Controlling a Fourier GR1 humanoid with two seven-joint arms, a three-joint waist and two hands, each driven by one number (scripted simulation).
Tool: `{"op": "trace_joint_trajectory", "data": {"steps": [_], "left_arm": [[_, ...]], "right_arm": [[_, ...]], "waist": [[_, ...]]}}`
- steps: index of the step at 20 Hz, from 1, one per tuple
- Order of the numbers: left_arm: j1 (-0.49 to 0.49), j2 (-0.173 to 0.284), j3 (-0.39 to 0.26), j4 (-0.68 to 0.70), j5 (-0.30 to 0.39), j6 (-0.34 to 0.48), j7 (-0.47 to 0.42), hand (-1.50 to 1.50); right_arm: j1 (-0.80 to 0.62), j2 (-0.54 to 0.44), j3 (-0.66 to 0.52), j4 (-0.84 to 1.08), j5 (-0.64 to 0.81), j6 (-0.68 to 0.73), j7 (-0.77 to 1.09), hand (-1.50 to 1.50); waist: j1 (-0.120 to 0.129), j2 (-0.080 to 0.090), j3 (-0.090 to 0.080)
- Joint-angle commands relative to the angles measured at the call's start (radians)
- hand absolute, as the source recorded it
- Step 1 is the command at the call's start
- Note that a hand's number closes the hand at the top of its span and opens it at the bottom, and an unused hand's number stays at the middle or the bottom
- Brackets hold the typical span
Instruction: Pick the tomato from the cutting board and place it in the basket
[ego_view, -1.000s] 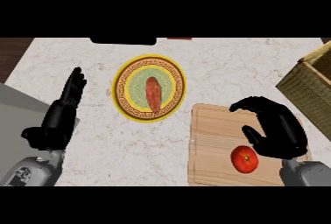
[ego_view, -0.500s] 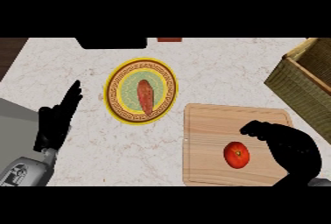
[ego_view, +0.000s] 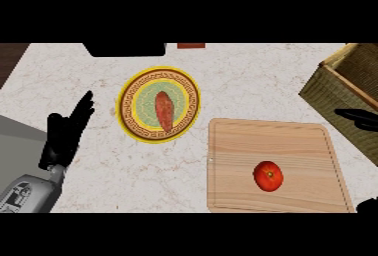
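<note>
While the tomato (ego_view: 269, 175) lies free on the cutting board (ego_view: 295, 145) near the bench's front right corner, only dark fingertips of the right hand (ego_view: 358, 118) show at the right edge, so I cannot tell its state. The left hand (ego_view: 65, 136) rests released by the left edge. I think the right hand should come from above, curl around the tomato's sides, then lift toward the basket (ego_view: 336, 85) at the right edge.

Pale wood cutting board (ego_view: 295, 145), woven basket (ego_view: 347, 95) — glossy tomato (ego_view: 269, 175).

Lighting: even, bright, diffuse. Worktop (ego_view: 258, 90) pale, glare-free. Faint soft shadow under tomato (ego_view: 269, 175), right of left robot hand (ego_view: 65, 137).
</note>
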Motion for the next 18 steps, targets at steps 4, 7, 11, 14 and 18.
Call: {"op": "trace_joint_trajectory", "data": {"steps": [4,7,11,14,18], "left_arm": [[-0.060,-0.010,0.008,0.045,-0.021,-0.013,0.019,0.00],[-0.032,-0.018,0.015,0.048,-0.012,-0.033,0.014,0.00],[-0.038,-0.032,0.030,0.064,-0.035,-0.034,0.002,0.00],[-0.025,-0.029,0.040,-0.009,-0.046,-0.021,0.059,0.00],[-0.032,-0.071,0.056,0.069,-0.070,-0.053,-0.012,0.00]], "right_arm": [[-0.001,-0.286,0.004,0.039,0.132,0.227,-0.113,-1.50],[-0.006,-0.291,0.045,0.081,0.163,0.229,-0.188,-1.50],[0.071,-0.294,0.065,-0.002,0.170,0.184,-0.172,-1.50],[0.055,-0.271,0.085,0.083,0.218,0.147,-0.199,-1.50],[-0.003,-0.213,0.110,0.121,0.220,0.118,-0.161,-1.50]], "waist": [[0.011,0.004,0.000],[0.026,0.005,0.001],[0.011,0.000,0.000],[0.025,0.000,0.001],[0.026,0.002,0.000]]}}
